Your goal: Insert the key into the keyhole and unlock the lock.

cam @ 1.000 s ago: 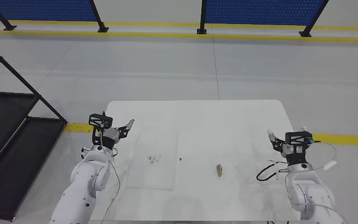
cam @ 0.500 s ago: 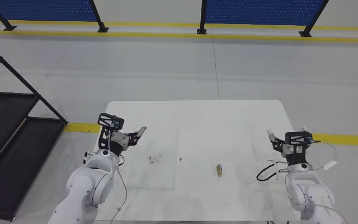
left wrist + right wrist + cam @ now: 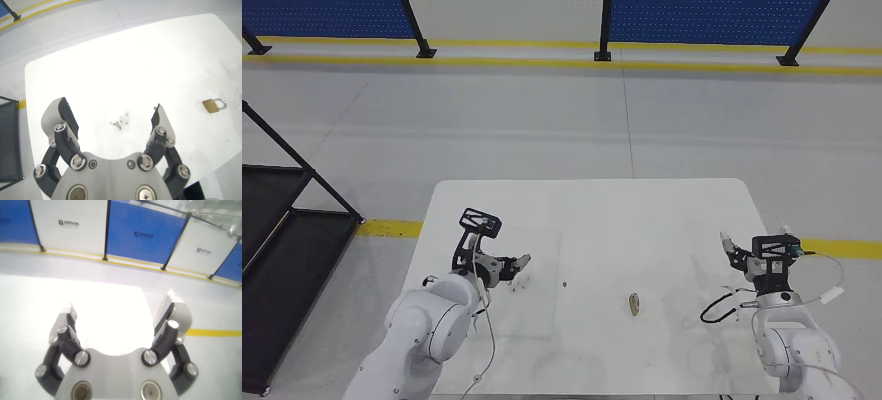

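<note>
Below our wide-open left gripper lies the key: flat, light, probably slippery; we would pinch its head.

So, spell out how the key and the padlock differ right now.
Colour: the key is dull grey; the padlock has a brass body and a silver shackle. Size: the key looks much smaller than the padlock. Place: the key lies just ahead of the open left gripper; the padlock lies farther along the table, clear of that gripper. Shared: both rest on the white table, apart, neither held.
</note>
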Controlling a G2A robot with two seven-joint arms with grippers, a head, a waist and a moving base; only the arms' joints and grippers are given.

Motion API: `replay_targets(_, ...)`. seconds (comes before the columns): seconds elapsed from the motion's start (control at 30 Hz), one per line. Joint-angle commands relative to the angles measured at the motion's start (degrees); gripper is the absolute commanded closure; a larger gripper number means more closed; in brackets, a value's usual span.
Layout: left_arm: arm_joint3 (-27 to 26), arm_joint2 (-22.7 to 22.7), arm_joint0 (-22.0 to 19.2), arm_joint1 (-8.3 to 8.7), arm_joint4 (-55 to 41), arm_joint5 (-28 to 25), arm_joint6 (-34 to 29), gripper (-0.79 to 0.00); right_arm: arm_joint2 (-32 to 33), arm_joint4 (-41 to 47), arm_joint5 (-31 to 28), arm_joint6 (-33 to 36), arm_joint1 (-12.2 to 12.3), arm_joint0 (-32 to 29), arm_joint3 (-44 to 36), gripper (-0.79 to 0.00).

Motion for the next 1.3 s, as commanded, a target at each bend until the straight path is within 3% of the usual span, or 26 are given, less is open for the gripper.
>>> replay_targets(0.0,0.72,2.13,-1.63,-0.20,1.39,1.93,-2.52,-0.785,0.00,0.00,0.00,0.00,0.00,0.00,0.00,-0.785)
replay_targets(0.13,1.67,5.78,-3.67,-0.66,5.47,7.14,-8.48,-0.785,0.00,0.00,0.00,0.00,0.00,0.00,0.00,-0.785)
replay_targets(0.5,5.90,12.53,-8.15,-1.78,15.39,12.66,-20.27,-0.785,0.00,0.00,0.00,0.00,0.00,0.00,0.00,-0.785)
replay_targets(0.73,9.60,15.07,-10.51,-2.72,18.12,15.04,-23.68,-0.785,0.00,0.00,0.00,0.00,0.00,0.00,0.00,-0.785)
replay_targets(0.97,12.96,15.88,-11.53,-3.45,18.96,15.67,-22.91,-0.785,0.00,0.00,0.00,0.00,0.00,0.00,0.00,-0.785)
replay_targets(1.03,13.64,15.79,-11.58,-3.63,18.78,15.77,-22.74,-0.613,0.00,0.00,0.00,0.00,0.00,0.00,0.00,-0.785)
replay_targets(1.17,14.53,15.47,-11.65,-3.92,18.33,15.62,-22.27,-0.542,0.00,0.00,0.00,0.00,0.00,0.00,0.00,-0.785)
replay_targets(1.27,14.90,15.17,-11.74,-4.14,17.76,15.42,-21.78,-0.372,0.00,0.00,0.00,0.00,0.00,0.00,0.00,-0.785)
